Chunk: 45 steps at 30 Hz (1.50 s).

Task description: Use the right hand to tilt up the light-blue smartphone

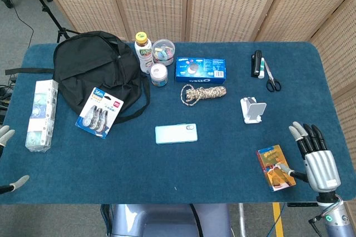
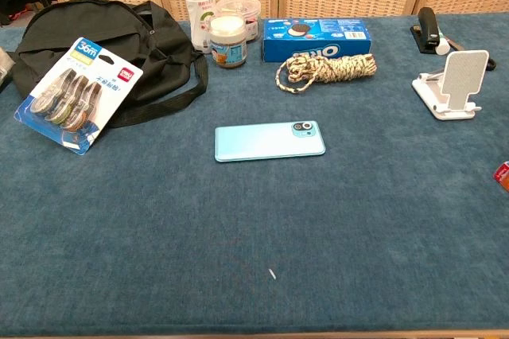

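Blue felt table [image 1: 222, 181] before wicker screens. Left to right: left hand [image 1: 6, 137] at the near-left edge, only fingertips visible, grip cannot be told; boxed stack [image 1: 41, 114]; black backpack [image 1: 97, 70] with correction-tape pack [image 1: 100, 112] leaning on it; bottle [image 1: 144, 50], two jars; Oreo box [image 1: 201, 69]; rope coil [image 1: 203, 93]; white phone stand [image 1: 252, 109]; stapler [image 1: 256, 63]; scissors [image 1: 271, 78]; small book [image 1: 275, 167]. Light-blue smartphone [image 1: 176, 133] lies flat, face down, mid-table, nothing on it. Right hand [image 1: 314, 156] hovers above the near-right edge, fingers extended and apart, holding nothing, well apart from the smartphone, with the book between.
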### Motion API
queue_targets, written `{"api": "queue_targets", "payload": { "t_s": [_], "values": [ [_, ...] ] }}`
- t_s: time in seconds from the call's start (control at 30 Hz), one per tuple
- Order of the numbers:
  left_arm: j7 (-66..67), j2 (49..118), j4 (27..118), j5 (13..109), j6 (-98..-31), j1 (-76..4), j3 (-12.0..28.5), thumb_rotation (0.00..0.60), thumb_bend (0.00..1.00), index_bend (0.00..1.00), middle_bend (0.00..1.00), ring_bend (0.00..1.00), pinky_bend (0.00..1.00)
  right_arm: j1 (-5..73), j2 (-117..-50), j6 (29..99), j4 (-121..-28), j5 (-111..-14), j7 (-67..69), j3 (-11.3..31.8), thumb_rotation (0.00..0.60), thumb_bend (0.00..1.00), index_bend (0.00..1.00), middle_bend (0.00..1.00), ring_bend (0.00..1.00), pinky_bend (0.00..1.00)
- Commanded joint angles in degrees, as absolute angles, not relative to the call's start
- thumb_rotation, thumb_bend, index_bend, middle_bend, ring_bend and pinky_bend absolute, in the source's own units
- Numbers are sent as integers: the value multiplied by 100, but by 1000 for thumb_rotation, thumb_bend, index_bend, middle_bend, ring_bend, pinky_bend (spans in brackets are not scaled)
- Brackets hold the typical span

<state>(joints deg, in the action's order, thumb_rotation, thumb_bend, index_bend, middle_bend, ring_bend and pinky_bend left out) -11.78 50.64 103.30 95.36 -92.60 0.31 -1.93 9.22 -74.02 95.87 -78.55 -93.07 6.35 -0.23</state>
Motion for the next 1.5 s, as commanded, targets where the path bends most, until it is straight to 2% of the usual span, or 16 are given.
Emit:
{"api": "queue_targets", "payload": {
  "t_s": [0.03,0.3,0.4,0.47,0.57,0.63,0.73,0.87,0.93,1.07,1.5],
  "values": [
    [-1185,5065,10324,9536,-9268,39,-196,600,0,0,0,0,0,925,-7440,9521,-7809,-9333,639,1,600,2,0,0,0,0],
    [-1106,5088,10374,9466,-9217,10,-158,600,0,0,0,0,0,1372,-7449,9050,-8221,-9611,252,182,600,3,0,0,0,0],
    [-1041,5097,10391,9420,-9161,-12,-147,600,0,0,0,0,0,1696,-7441,8627,-8650,-9673,-115,307,600,20,0,0,0,0],
    [-1043,5095,10410,9360,-9134,-23,-128,600,0,0,0,0,0,2061,-7565,8053,-9016,-9537,-528,485,600,38,3,0,0,0],
    [-1063,5086,10419,9325,-9145,-21,-108,600,0,0,0,0,0,2299,-7973,7784,-9216,-9277,-1192,750,600,53,81,0,0,0],
    [-1072,5079,10420,9313,-9128,-28,-106,600,0,0,0,0,0,2448,-8334,7595,-9165,-9117,-1533,844,600,55,120,0,0,0],
    [-1069,5068,10419,9284,-9073,-48,-104,600,0,0,0,0,0,2688,-8701,7098,-9093,-8788,-2164,884,600,98,123,0,0,0],
    [-1069,5063,10425,9206,-9019,-74,-76,600,0,0,0,0,0,2942,-9242,6786,-8973,-8505,-2874,960,600,329,141,0,0,0],
    [-1065,5061,10437,9154,-8995,-85,-57,600,0,0,0,0,0,3096,-9535,6594,-8841,-8358,-3126,987,600,386,145,0,0,0],
    [-1079,5045,10456,9079,-8955,-102,-30,600,0,0,0,0,0,3372,-9968,6282,-8491,-8107,-3516,1051,600,413,158,0,0,0],
    [-1077,5042,10470,9035,-8870,-132,-23,600,0,0,0,0,0,3888,-10607,5827,-7514,-7674,-4090,1150,600,414,179,14,0,0]
  ]
}}
